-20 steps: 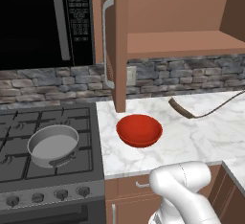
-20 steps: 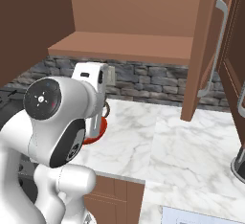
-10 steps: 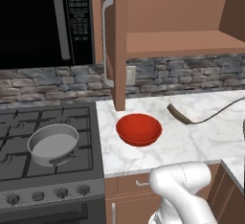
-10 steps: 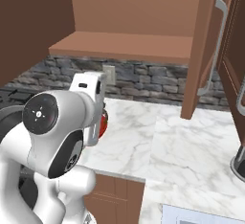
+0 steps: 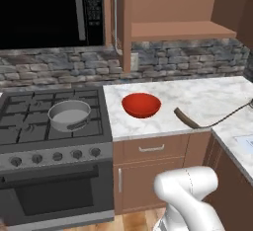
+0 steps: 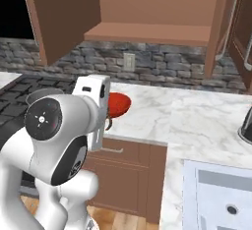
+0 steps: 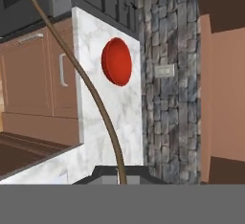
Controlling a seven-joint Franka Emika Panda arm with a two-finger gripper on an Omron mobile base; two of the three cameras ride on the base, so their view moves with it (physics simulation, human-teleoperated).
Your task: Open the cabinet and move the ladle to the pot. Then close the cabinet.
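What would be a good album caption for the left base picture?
Ladle carried above the marble counter, to the right of the red bowl; cabinet open.

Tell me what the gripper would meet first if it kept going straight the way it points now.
Probably the marble counter near the red bowl, then the stone wall beyond; the gripper looks across the counter toward them, the ladle running ahead from its jaws. Depth is unclear.
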